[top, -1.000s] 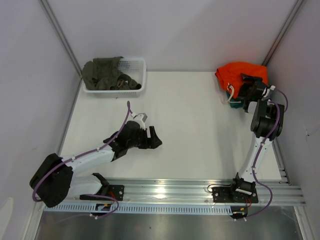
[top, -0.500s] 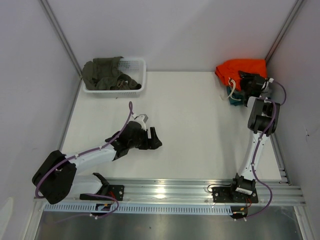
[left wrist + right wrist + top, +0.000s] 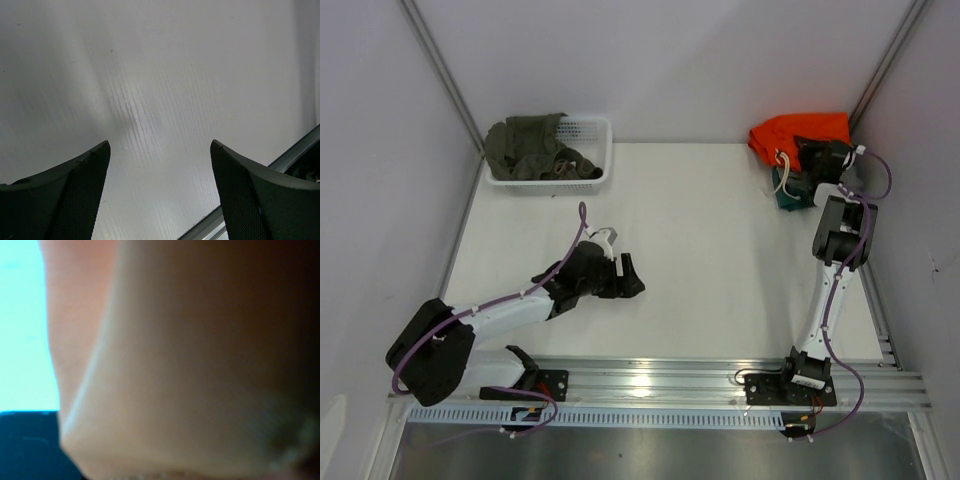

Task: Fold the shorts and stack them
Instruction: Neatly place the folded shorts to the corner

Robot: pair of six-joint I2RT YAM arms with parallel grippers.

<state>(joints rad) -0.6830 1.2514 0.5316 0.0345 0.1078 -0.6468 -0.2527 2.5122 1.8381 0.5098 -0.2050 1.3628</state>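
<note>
At far right corner, right gripper (image 3: pixel 817 160) buried in the orange shorts (image 3: pixel 785 133); grip unreadable, wrist view blurred. Left gripper (image 3: pixel 628 275) low over table (image 3: pixel 720 260), fingers (image 3: pixel 85 175) spread wide.

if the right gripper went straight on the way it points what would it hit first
The orange shorts. The right gripper points into them, and its wrist view is filled with blurred orange fabric, so contact looks near.
</note>
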